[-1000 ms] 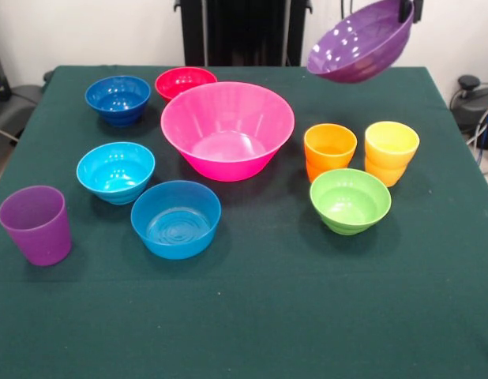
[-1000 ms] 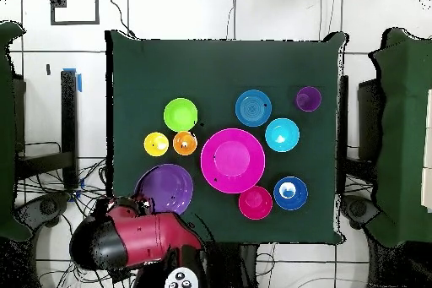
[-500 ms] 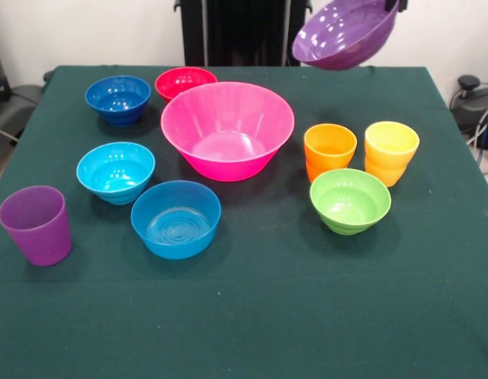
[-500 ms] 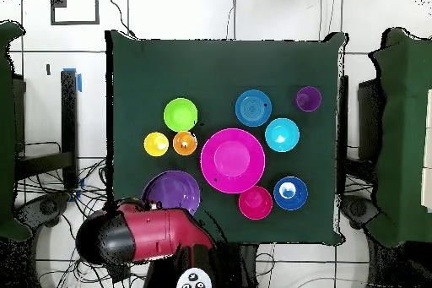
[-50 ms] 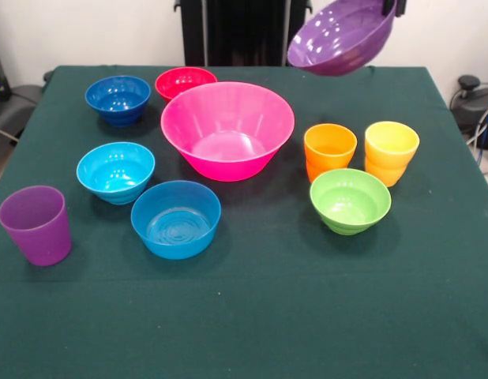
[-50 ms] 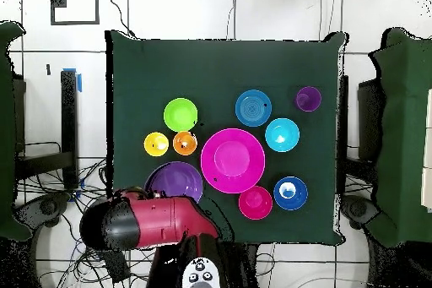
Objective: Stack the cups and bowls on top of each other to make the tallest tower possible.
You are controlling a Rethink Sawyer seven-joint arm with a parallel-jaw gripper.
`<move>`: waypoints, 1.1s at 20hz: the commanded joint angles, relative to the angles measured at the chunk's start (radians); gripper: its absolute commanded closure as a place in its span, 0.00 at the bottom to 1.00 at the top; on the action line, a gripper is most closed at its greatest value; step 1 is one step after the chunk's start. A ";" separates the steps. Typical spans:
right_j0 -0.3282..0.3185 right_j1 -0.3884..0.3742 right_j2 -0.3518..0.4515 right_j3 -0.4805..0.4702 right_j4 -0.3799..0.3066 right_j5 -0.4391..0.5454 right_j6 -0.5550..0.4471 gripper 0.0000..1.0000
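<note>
Shifted toward the pink bowl since a second ago: purple bowl, now hanging tilted in the air, up and to one side of pink's rim, nothing under it but table. Carried by its far rim, where the gripper barely shows at the top edge; it is closed on the rim. Nothing stacked yet; other bowls and cups sit apart on the cloth. Risks, judged from here: tilted bowl slipping from a rim-only hold, or dropping short and landing near the orange cup. Lowered off-centre, could catch pink's edge and shove it into the red bowl.
</note>
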 commanded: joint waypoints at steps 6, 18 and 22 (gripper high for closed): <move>-0.067 0.069 0.085 -0.128 -0.033 0.146 -0.023 1.00; -0.197 0.069 0.162 -0.151 -0.062 0.203 -0.107 1.00; -0.215 0.076 0.180 -0.153 -0.075 0.200 -0.102 1.00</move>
